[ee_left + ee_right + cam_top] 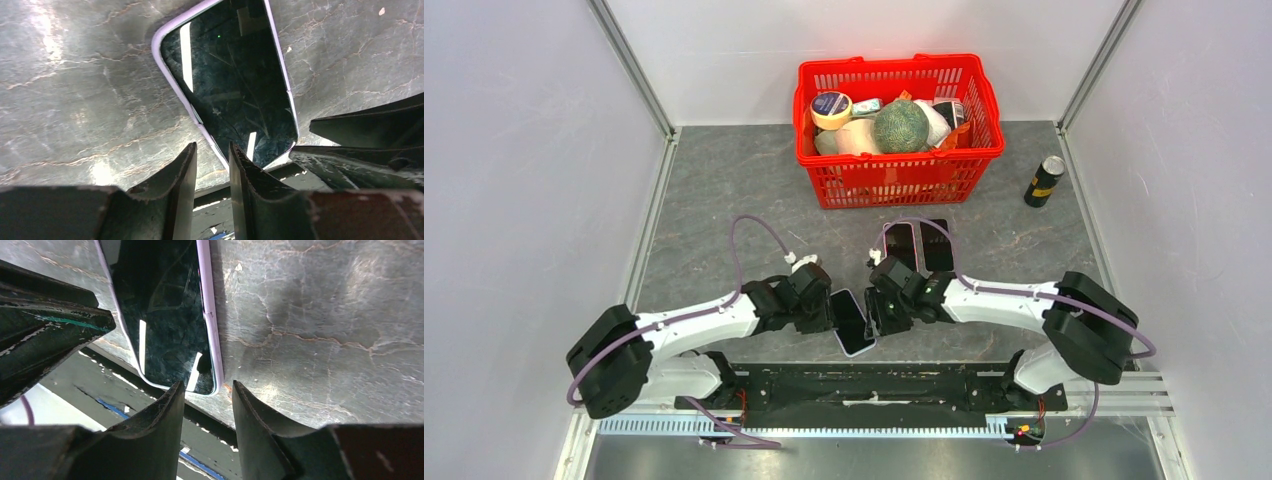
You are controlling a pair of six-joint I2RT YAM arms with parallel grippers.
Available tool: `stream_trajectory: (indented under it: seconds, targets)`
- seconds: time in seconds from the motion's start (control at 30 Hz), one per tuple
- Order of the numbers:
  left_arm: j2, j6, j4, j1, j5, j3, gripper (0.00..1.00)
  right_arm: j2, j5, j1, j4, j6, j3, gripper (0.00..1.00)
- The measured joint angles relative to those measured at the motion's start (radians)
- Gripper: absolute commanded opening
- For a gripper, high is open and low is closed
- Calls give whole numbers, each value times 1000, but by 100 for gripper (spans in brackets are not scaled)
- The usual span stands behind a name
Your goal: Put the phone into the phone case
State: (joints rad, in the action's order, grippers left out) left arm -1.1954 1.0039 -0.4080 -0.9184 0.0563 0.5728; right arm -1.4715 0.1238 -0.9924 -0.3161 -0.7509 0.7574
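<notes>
The phone, with a dark screen and the lavender phone case around it, lies flat and face up on the grey table near its front edge. It also shows in the left wrist view and the right wrist view. My left gripper is at the phone's left long edge, its jaws a narrow gap apart and empty. My right gripper is at the phone's right edge near its lower corner, slightly open and empty. A dark flat panel with a pinkish rim lies behind the right gripper, next to a second dark flat panel.
A red basket full of items stands at the back centre. A dark can stands at the back right. The black mounting rail runs just past the table's front edge, close to the phone's near end.
</notes>
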Motion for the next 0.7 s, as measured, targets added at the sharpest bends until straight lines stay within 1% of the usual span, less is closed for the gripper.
stream_trajectory:
  seconds: [0.27, 0.47, 0.7]
  targets:
    - [-84, 0, 30, -32, -13, 1, 36, -60, -34, -55, -8, 1, 11, 43]
    - [-131, -1, 24, -61, 10, 38, 34, -76, -63, -82, -19, -1, 31, 33]
    - [-180, -1, -26, -97, 55, 94, 31, -110, -127, -121, -87, -19, 84, 23]
